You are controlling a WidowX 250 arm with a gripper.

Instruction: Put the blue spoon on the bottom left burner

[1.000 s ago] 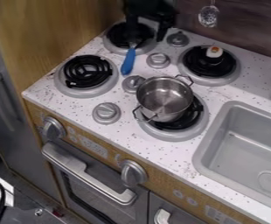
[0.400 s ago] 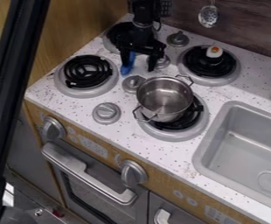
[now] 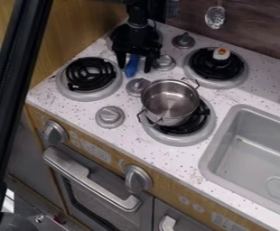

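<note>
Over the back left of the stove, my gripper points down with its two fingers spread apart, so it is open. The blue spoon shows as a blue handle between those fingers, lying near the back burner; its head end is hidden behind the gripper. Whether the fingers touch the handle I cannot tell. The bottom left burner, a black coil in a silver ring, has nothing on it and sits to the left and front of the gripper.
A steel pot stands on the front right burner. On the back right burner is a small white and orange object. Knobs rise between the burners. The grey sink is at the right.
My gripper has come forward from the top edge over the spoon handle, then shifted slightly left. A long black bar has entered at the left side. The spoon looks unmoved.
</note>
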